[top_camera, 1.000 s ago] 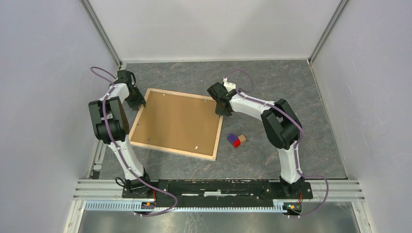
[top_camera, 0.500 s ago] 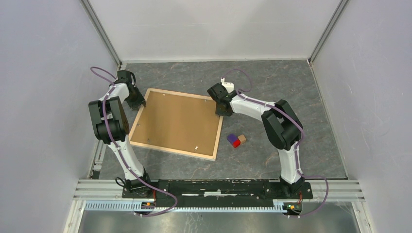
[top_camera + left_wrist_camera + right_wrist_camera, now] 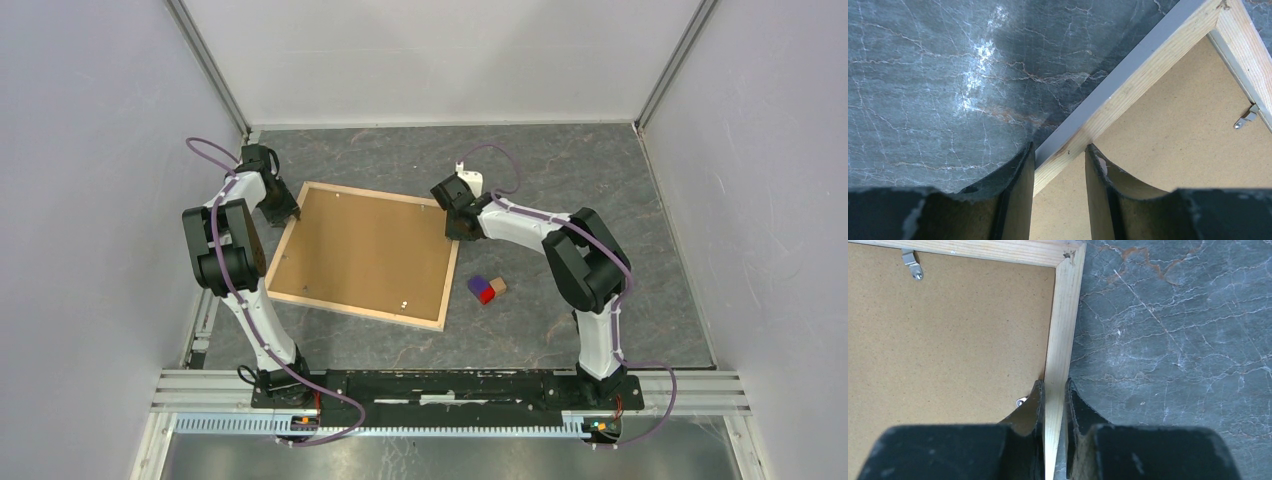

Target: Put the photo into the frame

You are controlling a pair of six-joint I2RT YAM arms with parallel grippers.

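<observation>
The left end effector (image 3: 1059,147) and right end effector (image 3: 1053,382) each clamp a frame (image 3: 1060,315) slat. The backing board (image 3: 958,330) lies between them. The photo is unseen, so insertion is unconfirmed.

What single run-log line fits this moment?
frame: face-down, backing board up | left gripper: clamped on left rail | right gripper: clamped on right rail | photo: unseen

The frame (image 3: 355,309) lies flat on the counter (image 3: 560,180), the board (image 3: 362,250) in it; blocks (image 3: 487,289) sit just right.
</observation>
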